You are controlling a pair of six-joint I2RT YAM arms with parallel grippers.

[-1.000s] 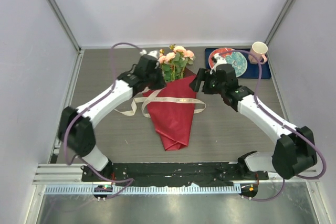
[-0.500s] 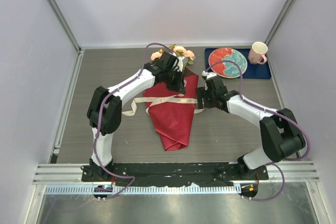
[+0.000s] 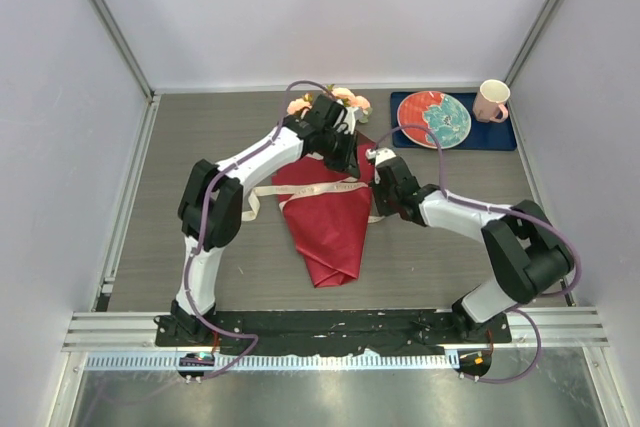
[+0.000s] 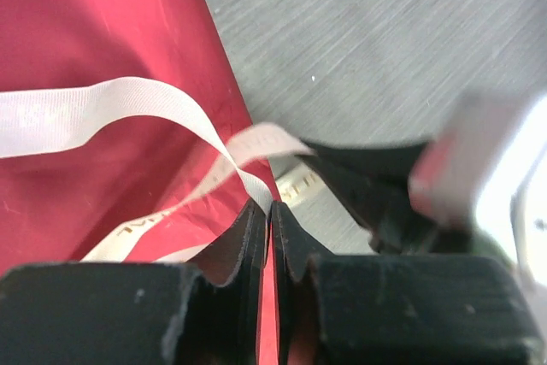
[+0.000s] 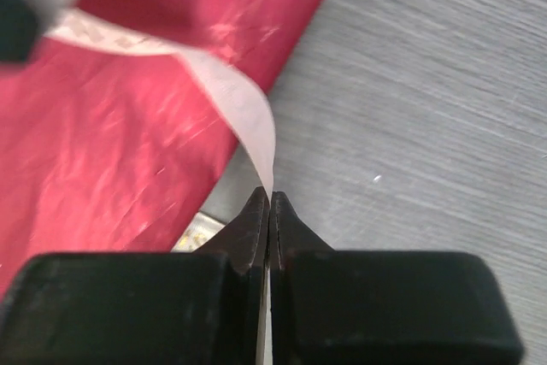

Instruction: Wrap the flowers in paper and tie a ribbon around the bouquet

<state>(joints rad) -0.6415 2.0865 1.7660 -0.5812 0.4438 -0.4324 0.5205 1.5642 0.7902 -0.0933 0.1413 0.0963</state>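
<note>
The bouquet lies mid-table as a dark red paper (image 3: 330, 232) cone, with peach-pink flowers (image 3: 345, 99) at its far end. A cream ribbon (image 3: 310, 190) crosses the cone. My left gripper (image 3: 355, 169) is at the cone's right edge. In the left wrist view its jaws (image 4: 270, 207) stand a hair apart and the ribbon (image 4: 128, 100) runs over the paper (image 4: 102, 23) down into their tips. My right gripper (image 3: 374, 199) sits just beside it. In the right wrist view it (image 5: 270, 198) is shut on the ribbon (image 5: 239, 100), which rises from its tips beside the paper (image 5: 128, 151).
A patterned plate (image 3: 435, 119) and a pink cup (image 3: 492, 99) sit on a dark blue mat (image 3: 500, 135) at the back right. Both grippers crowd the cone's right edge; the right one shows as a dark blur (image 4: 385, 194) in the left wrist view.
The left arm has swung across the bouquet to its right edge. The right gripper has come down to the ribbon and closed on it.
</note>
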